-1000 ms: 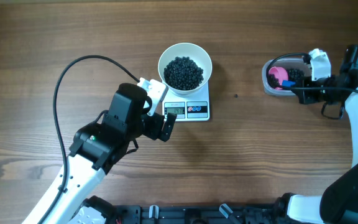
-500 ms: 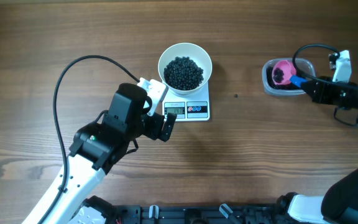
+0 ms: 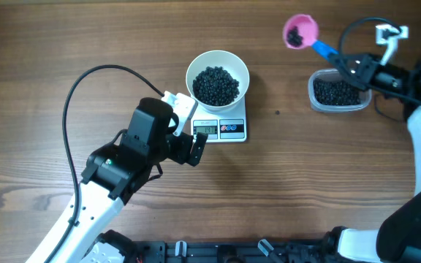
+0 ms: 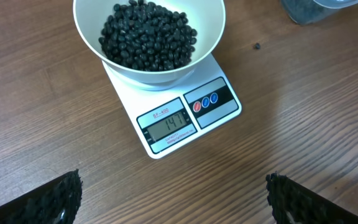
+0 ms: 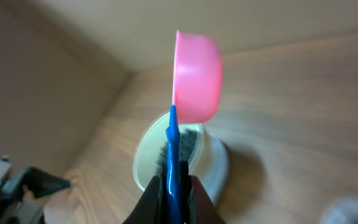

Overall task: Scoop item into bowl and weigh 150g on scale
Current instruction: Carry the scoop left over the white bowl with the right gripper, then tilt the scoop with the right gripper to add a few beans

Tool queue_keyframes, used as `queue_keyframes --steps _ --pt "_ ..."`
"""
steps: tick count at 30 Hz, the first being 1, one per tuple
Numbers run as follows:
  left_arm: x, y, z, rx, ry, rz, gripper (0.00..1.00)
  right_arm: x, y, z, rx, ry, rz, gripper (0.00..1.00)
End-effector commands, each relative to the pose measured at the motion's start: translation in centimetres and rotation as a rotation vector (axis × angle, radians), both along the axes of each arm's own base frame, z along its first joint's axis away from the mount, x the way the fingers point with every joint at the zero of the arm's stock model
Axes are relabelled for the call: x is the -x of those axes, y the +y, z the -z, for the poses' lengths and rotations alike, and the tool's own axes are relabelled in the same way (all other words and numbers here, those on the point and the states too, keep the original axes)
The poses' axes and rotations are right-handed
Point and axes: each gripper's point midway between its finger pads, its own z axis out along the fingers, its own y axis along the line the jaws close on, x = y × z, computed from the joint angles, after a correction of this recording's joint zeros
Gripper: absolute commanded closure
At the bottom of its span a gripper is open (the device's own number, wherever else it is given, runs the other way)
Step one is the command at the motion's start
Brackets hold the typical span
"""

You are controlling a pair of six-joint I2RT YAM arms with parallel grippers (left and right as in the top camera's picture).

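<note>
Beads [image 3: 215,85]: overhead, heaped in bowl [image 3: 190,73] on scale [image 3: 232,130]; right gripper [image 3: 349,64] holds loaded pink scoop [image 3: 300,31] aloft nearby. Left wrist: left gripper [image 4: 173,205] spread wide, empty; display seemingly just under target. Right wrist: jaws pinch blue handle [image 5: 173,155]. Next, likely: small, careful top-up.

My left gripper [image 4: 176,199] points down and forward, jaws wide apart. My right gripper [image 3: 348,64] points inward, jaws clamped on the scoop [image 3: 300,31].
</note>
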Motion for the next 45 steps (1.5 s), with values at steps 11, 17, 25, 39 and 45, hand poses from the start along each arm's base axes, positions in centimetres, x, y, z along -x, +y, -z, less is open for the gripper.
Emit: queue_keyframes --steps 11,17,25,39,45 --pt "0.3 -0.3 0.1 0.0 0.002 0.027 0.0 -0.4 13.9 0.7 0.227 -0.182 -0.215 0.96" --pt "0.3 -0.3 0.2 -0.002 0.005 0.027 0.0 0.5 14.9 4.7 0.497 -0.188 -0.233 0.96" --pt "0.3 -0.3 0.2 -0.003 0.007 0.027 0.0 -0.2 13.7 6.2 0.648 -0.2 -0.187 0.96" --pt "0.4 -0.3 0.2 -0.003 0.008 0.027 0.0 1.0 15.6 5.1 0.429 -0.076 -0.194 0.96" --pt "0.4 -0.3 0.2 -0.003 0.008 0.027 0.0 0.9 15.7 4.9 0.429 -0.084 -0.193 0.96"
